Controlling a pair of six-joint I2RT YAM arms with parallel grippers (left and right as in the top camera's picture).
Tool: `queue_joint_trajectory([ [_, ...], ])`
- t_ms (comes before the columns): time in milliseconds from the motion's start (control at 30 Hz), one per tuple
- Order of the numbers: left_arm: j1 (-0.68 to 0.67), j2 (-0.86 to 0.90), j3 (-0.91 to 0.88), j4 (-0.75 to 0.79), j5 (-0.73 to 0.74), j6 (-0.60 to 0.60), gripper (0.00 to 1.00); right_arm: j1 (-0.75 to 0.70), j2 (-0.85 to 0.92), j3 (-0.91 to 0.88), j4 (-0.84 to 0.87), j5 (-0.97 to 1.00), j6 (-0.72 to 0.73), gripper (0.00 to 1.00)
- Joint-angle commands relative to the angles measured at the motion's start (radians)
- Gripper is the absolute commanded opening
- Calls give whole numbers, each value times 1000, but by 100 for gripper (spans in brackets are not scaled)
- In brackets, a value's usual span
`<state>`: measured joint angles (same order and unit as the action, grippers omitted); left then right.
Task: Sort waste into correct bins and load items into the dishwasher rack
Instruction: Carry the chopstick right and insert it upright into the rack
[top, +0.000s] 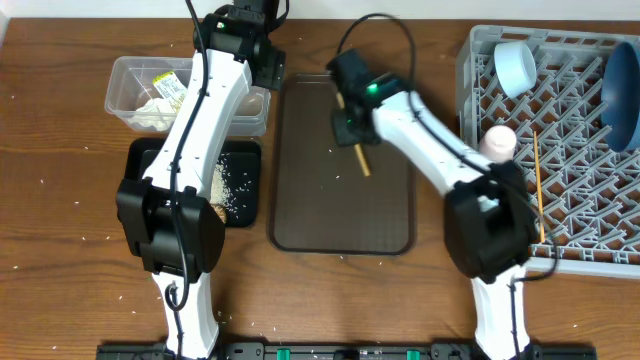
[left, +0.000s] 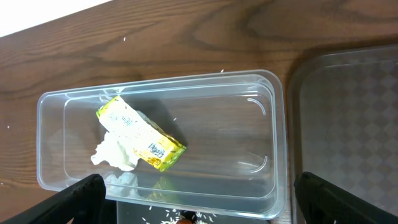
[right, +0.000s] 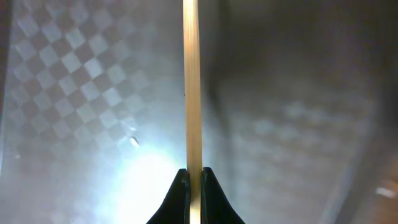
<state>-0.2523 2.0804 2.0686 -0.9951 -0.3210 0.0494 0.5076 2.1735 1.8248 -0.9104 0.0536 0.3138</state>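
Now, right tool (right: 194, 177): shut tight on one wooden chopstick (right: 193, 81), pinched between both tips.
Chopstick place: low over the brown serving tray (top: 300, 215) in the middle of the table (top: 60, 250); touching it or just above, hard to tell. Well apart from the rack (top: 470, 95).
Left tool (left: 199, 186): wide open, holding nothing, hanging over the clear tub (left: 277, 124).
Clear tub: yellow-green wrapper (left: 140, 134) and white tissue (left: 115, 155) inside, touching each other.
Black tray (top: 250, 150): just beside the tub, with loose rice (top: 235, 185) in it.
Rack: on the right, with a pink cup (top: 497, 140), a light-blue cup (top: 517, 68), a blue dish (top: 622, 95) and a second chopstick (top: 538, 185).
Feel of the chopstick: light, thin, stiff, smooth wood; likely to spin or slide in a pinch.
Hold right now: seems near the middle, a good part sticking out on both sides.
Best hold: near the middle, to keep both ends level.
Likely next: over to the rack, down beside the other stick.
Watch out: thin enough to drop through the grid holes; better laid across the bars.
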Motion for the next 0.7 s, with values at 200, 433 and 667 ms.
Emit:
queue_joint_trajectory([
  [200, 1, 7, -4, -3, -13, 1, 98, -164, -367, 21, -142, 6, -117, 1],
  [433, 1, 7, -4, -3, -13, 1, 98, -357, -551, 21, -344, 134, -143, 1],
  [667, 1, 7, -4, -3, -13, 1, 98, -572, -591, 19, -433, 185, -224, 1],
])
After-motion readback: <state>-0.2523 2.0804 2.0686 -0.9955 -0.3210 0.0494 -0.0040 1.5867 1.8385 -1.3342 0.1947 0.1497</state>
